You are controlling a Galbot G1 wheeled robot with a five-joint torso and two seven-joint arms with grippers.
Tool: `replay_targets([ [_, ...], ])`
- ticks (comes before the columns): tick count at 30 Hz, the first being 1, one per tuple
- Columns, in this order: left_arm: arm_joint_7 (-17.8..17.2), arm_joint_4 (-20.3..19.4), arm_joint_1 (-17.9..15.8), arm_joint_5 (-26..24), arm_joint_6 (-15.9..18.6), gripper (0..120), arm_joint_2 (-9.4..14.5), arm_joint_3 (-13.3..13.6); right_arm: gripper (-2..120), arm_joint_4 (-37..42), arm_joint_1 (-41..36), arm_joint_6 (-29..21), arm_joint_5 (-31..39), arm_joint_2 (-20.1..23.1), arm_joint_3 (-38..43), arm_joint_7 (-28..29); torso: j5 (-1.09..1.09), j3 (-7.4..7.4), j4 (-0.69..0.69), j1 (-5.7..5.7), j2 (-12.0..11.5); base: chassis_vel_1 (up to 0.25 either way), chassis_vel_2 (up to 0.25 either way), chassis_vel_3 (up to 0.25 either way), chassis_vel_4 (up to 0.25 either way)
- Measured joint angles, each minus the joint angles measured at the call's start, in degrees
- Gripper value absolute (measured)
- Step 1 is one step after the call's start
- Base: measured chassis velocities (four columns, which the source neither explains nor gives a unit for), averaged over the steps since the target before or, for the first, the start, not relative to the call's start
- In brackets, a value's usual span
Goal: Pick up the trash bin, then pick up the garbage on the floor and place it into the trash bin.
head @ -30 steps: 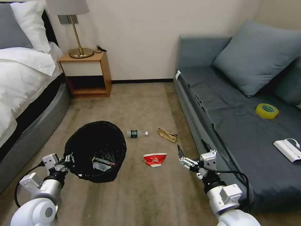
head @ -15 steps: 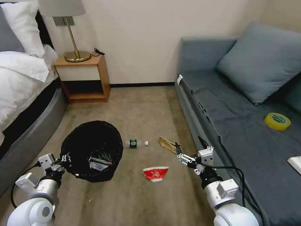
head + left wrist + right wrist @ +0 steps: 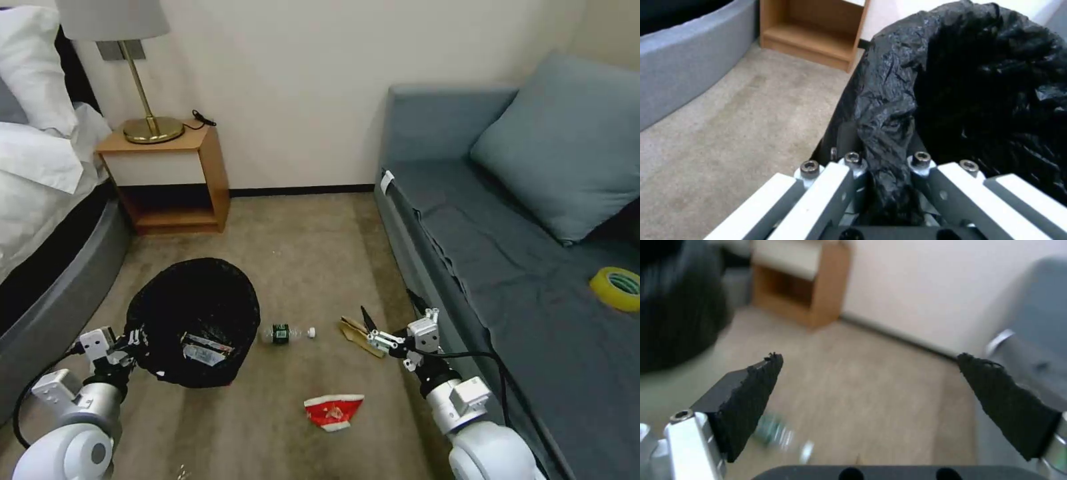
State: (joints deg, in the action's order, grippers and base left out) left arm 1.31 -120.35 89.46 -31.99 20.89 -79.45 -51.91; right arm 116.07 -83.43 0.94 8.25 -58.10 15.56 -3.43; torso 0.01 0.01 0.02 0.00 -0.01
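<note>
Right gripper (image 3: pixel 389 322) was hanging low over the carpet in the head view, jaws spread wide, nothing in them and touching nothing, tips just by the brown paper (image 3: pixel 355 331). A second before it sat off to the right of the brown paper, and the whole picture had slid too, so the robot had driven or turned, not the litter. The carton ended up nearer the robot than the gripper and the bottle (image 3: pixel 285 333) lay between the bin (image 3: pixel 193 320) and the paper. My read: it was lining up on the paper or the bottle, so the pick-up part was only starting for these three. Left gripper (image 3: pixel 137 338) was on the bin's left rim same as before, bin tilted toward the robot, with something silvery already lying inside. Whether the bin was off the floor I couldn't tell. Sofa (image 3: pixel 507 267) on the right with the tape roll (image 3: pixel 617 288) on it, nightstand (image 3: pixel 167 177) at the back wall.

Left wrist view: left gripper (image 3: pixel 885 173) was clamped on a fold of the black bag at the bin (image 3: pixel 978 83) rim, fingers (image 3: pixel 826 186) pinched in narrow with the plastic bunched between them.

Right wrist view: right gripper (image 3: pixel 869 386) wide apart, pads (image 3: pixel 749 396) bare, just carpet between them. The bottle (image 3: pixel 778 436) showed as a smear just under one pad, the bin (image 3: pixel 680 316) dark off to the side.
</note>
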Motion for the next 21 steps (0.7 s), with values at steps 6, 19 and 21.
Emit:
replay_targets([
  [6,0.8,-1.0,0.7,0.6,0.0,4,-0.5,0.7,100,-9.1,7.0,-3.3,4.6,8.6,-8.5,-5.9,0.00,-0.01,-0.04,0.00,0.0,0.020,-0.035,-0.017,0.025],
  [19,3.0,0.7,1.0,4.1,-0.4,4,0.6,0.0,100,-26.6,35.6,-13.7,19.6,12.1,-36.1,-18.6,-0.03,0.00,-0.03,0.00,0.0,0.000,0.000,0.000,0.000],
  [21,3.3,0.7,1.0,4.3,-0.7,4,0.2,0.0,100,-31.9,42.5,-16.5,20.1,10.2,-41.0,-24.5,-0.01,0.00,-0.01,0.00,0.0,0.000,0.000,0.000,0.000],
])
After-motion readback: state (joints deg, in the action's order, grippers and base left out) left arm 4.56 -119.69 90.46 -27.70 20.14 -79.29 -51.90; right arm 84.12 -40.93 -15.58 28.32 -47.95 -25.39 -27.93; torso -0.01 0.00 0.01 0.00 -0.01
